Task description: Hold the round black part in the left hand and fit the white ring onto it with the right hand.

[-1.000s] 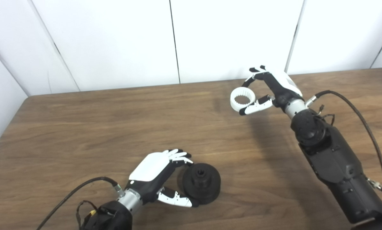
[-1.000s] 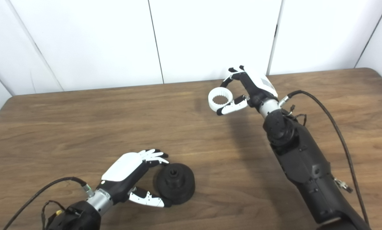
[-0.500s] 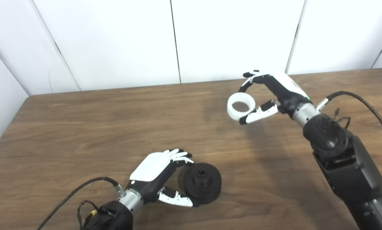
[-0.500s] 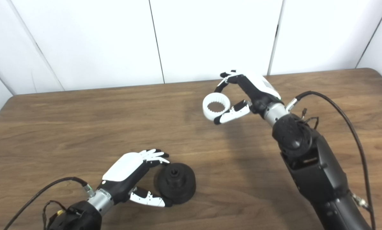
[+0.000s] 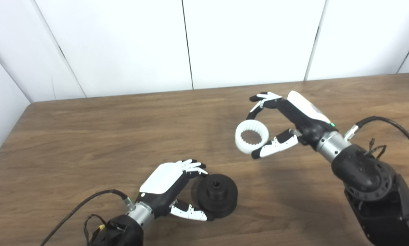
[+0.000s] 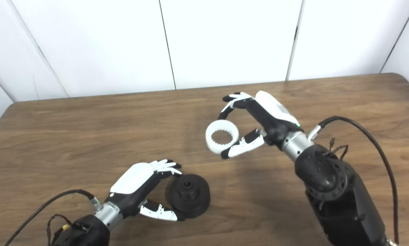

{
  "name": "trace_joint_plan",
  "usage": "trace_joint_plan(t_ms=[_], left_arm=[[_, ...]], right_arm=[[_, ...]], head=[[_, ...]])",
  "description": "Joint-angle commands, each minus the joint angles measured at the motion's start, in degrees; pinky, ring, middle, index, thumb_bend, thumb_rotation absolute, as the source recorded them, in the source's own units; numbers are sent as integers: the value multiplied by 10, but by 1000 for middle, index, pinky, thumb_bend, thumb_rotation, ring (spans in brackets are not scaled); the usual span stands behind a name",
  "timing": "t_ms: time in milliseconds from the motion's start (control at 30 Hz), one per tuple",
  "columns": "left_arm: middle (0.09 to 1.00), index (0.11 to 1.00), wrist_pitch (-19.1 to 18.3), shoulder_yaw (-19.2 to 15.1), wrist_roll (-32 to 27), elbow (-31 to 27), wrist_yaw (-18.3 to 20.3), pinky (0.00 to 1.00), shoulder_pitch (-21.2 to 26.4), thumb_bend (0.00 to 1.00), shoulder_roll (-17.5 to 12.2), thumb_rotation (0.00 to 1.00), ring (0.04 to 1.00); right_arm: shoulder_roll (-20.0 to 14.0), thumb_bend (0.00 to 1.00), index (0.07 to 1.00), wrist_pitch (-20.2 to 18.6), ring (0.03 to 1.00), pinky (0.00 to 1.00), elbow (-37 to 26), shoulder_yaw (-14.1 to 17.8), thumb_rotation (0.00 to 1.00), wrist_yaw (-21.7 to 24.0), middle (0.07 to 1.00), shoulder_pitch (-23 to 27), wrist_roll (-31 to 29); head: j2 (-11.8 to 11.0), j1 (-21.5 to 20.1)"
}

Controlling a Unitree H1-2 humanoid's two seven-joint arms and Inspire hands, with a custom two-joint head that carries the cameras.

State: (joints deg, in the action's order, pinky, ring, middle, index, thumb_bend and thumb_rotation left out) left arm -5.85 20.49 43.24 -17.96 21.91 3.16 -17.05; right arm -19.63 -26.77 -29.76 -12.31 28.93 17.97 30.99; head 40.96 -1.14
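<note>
My left hand (image 5: 172, 191) clamps the black part (image 5: 217, 195) steady on the desk (image 5: 88, 136) while my right hand (image 5: 290, 123) pinches the ring (image 5: 251, 137) flat, ready to drop over it.

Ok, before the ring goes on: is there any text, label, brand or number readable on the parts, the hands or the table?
None can be read.
White ring: plain, inner teeth only.
Round black part: no marking visible.
Right hand: a small green light near the wrist, no lettering.
Left hand: plain white shell.
Table: bare wood grain.
</note>
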Motion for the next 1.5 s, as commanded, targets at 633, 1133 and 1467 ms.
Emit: trace_joint_plan(t_ms=[633,1133,1467], left_arm=[[894,678,-4,-2,8,-8,5,959,14,706,-4,434,947],[896,674,-11,-1,9,-14,10,954,14,707,-1,436,949],[897,677,-14,-3,8,-19,14,954,13,705,1,427,952]], right_arm=[[54,525,487,0,955,904,-35,-42,148,29,880,-25,32],[71,525,487,1,962,904,-29,-73,151,31,880,-30,47],[72,525,488,7,963,905,-20,-80,152,23,881,-36,43]], head=[[4,3],[10,5],[13,6]])
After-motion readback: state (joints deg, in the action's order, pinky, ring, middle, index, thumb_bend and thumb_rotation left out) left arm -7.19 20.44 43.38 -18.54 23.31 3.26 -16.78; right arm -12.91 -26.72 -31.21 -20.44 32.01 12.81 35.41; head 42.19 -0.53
